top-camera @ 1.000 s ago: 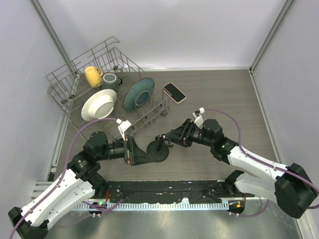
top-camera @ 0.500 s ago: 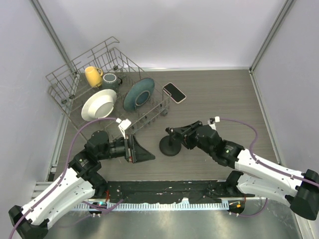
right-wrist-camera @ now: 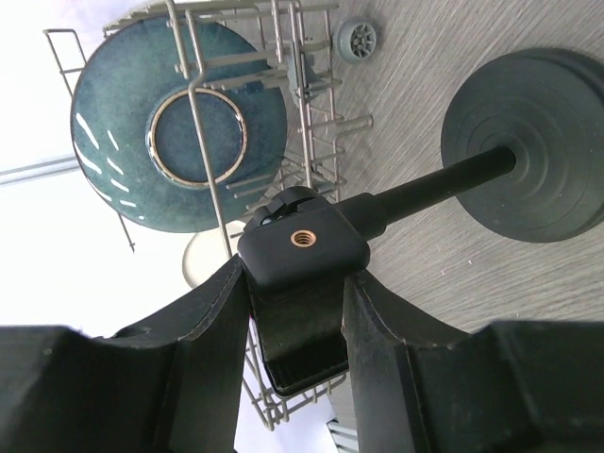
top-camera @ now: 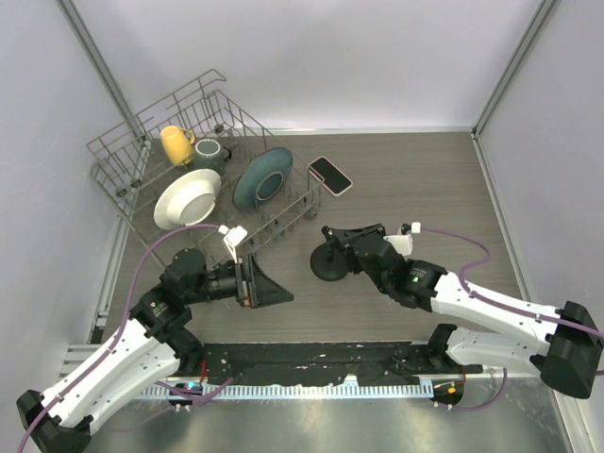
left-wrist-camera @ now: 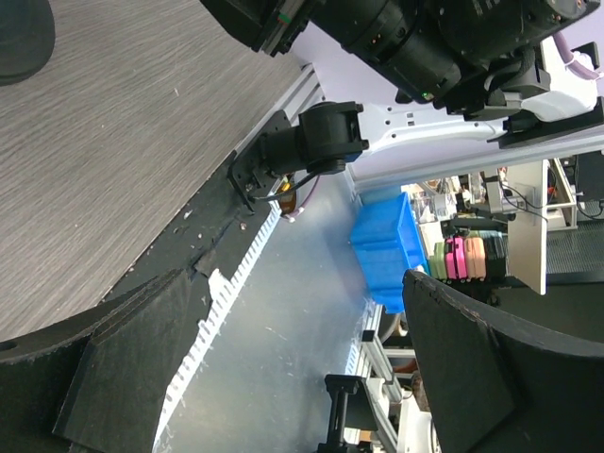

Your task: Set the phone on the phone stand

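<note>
The phone (top-camera: 330,175) lies flat on the table at the back, screen up, just right of the rack's corner. The phone stand (top-camera: 327,265) is black, with a round disc base at the table's middle. My right gripper (top-camera: 338,236) is shut on its clamp head. In the right wrist view both fingers press the sides of the clamp head (right-wrist-camera: 302,241), and the post runs down to the base (right-wrist-camera: 533,142). My left gripper (top-camera: 278,291) is open and empty, to the left of the stand and apart from it. Its jaws (left-wrist-camera: 293,278) hold nothing.
A grey wire dish rack (top-camera: 123,132) fills the back left, holding a yellow mug (top-camera: 176,143), a dark mug (top-camera: 211,153), a white bowl (top-camera: 186,199) and a teal plate (top-camera: 263,178). Its near corner is close to the stand's head (right-wrist-camera: 302,123).
The right gripper has carried the stand to the right and farther from the left gripper. The left arm has stayed put and open. The phone has not moved.
</note>
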